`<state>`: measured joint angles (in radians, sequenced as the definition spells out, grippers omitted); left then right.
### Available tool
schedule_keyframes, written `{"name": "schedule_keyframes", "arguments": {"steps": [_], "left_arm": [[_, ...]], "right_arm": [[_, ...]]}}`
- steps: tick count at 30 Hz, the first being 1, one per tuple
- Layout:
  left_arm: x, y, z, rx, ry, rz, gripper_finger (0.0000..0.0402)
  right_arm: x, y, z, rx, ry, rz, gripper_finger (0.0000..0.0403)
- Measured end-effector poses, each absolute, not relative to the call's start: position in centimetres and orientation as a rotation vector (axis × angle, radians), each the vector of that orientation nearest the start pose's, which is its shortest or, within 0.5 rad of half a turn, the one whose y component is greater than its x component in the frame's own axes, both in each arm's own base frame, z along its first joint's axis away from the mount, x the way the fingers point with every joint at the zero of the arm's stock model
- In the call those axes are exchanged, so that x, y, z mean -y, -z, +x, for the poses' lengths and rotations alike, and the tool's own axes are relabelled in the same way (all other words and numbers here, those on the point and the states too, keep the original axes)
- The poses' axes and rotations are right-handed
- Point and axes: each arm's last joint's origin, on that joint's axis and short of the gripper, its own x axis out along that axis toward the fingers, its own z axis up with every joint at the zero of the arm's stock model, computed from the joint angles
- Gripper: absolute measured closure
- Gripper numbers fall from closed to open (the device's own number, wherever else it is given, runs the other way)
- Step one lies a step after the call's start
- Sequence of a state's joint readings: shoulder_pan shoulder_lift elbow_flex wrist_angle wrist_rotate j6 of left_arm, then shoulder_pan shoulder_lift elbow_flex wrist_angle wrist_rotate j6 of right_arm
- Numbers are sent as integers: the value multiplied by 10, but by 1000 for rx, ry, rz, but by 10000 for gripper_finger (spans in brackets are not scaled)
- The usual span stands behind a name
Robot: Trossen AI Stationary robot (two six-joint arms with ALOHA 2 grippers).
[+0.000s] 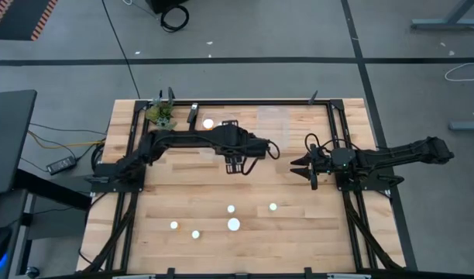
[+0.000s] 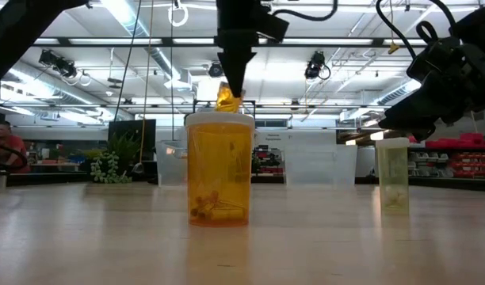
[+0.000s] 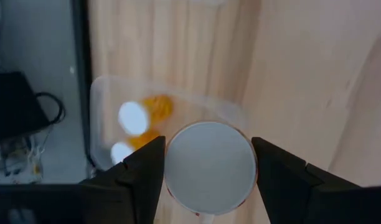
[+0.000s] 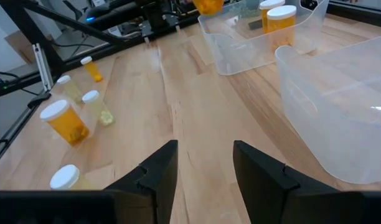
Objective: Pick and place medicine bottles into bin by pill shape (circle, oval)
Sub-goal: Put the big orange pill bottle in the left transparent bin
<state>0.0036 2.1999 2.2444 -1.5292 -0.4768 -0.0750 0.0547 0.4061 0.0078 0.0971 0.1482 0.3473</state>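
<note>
My left gripper (image 1: 235,164) hangs above the table's middle, shut on an orange medicine bottle with a white cap (image 3: 209,165). Past it, the left wrist view shows a clear bin (image 3: 103,93) holding two orange bottles (image 3: 144,115). Several bottles stand upright on their bases near the table's near edge (image 1: 233,225); the low view shows a large orange one (image 2: 219,170) and a small pale one (image 2: 393,174). My right gripper (image 1: 299,164) is open and empty to the right of the middle; it also shows in the right wrist view (image 4: 205,162). My left gripper pinches the bottle between its two fingers at the cap end, one finger on each side of the round cap (image 3: 172,167). The fingers point down from above. The orange body (image 2: 227,100) hangs below the fingertips, lifted well clear of the table.
Two clear bins stand at the far edge: the one with bottles (image 4: 240,37) and an empty one (image 4: 340,106) beside it. A small plant (image 1: 161,115) stands at the far left corner. A black frame (image 1: 330,124) rims the table. Bare wood lies between the grippers and the standing bottles.
</note>
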Motion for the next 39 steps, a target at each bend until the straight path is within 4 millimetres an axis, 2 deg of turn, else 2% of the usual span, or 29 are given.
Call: {"name": "schedule_keyframes", "arguments": {"steps": [12, 26, 34, 39], "left_arm": [[-26, -337, 402, -1309, -608, 295, 179], [-67, -338, 399, -1303, -709, 229, 179], [-69, -338, 398, -1314, -677, 192, 175], [-70, -336, 399, -1322, -610, 104, 178]], "right_arm": [[-2, -139, 119, -281, 144, 314, 242], [-2, -139, 119, -281, 144, 314, 242], [-2, -139, 119, -281, 144, 314, 242], [-2, -139, 119, -282, 144, 314, 242]]}}
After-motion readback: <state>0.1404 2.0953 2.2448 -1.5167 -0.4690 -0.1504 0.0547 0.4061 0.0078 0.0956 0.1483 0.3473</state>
